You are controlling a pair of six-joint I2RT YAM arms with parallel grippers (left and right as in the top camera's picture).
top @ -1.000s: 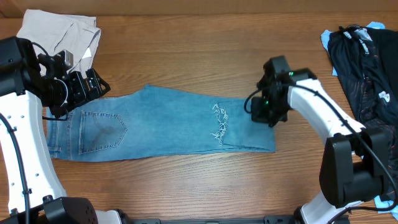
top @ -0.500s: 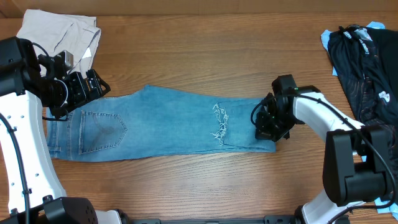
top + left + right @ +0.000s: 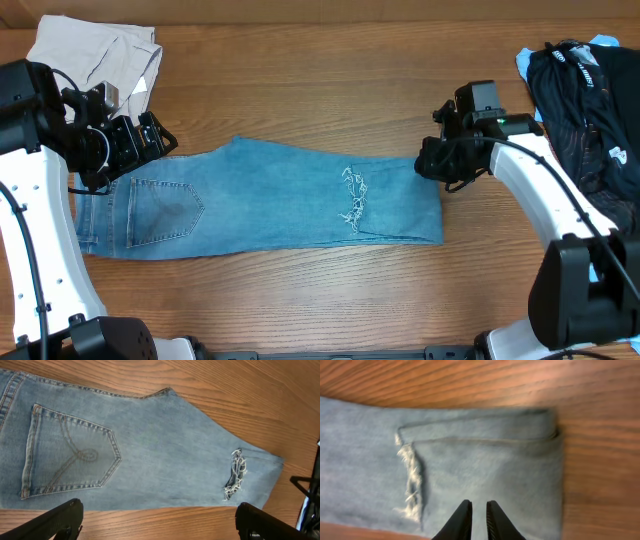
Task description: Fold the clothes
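Overhead, the folded light blue denim jeans (image 3: pixel 260 200) lie lengthwise across the frame's middle on the wooden table (image 3: pixel 320 80), waistband left, fold right. Left gripper (image 3: pixel 135 140) gapes wide at the waistband; right gripper (image 3: pixel 479 520) hovers over the fold, fingers nearly together, holding nothing.

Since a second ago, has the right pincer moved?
Yes. The right pincer has shifted up the overhead view, from the jeans' folded end toward its top corner.
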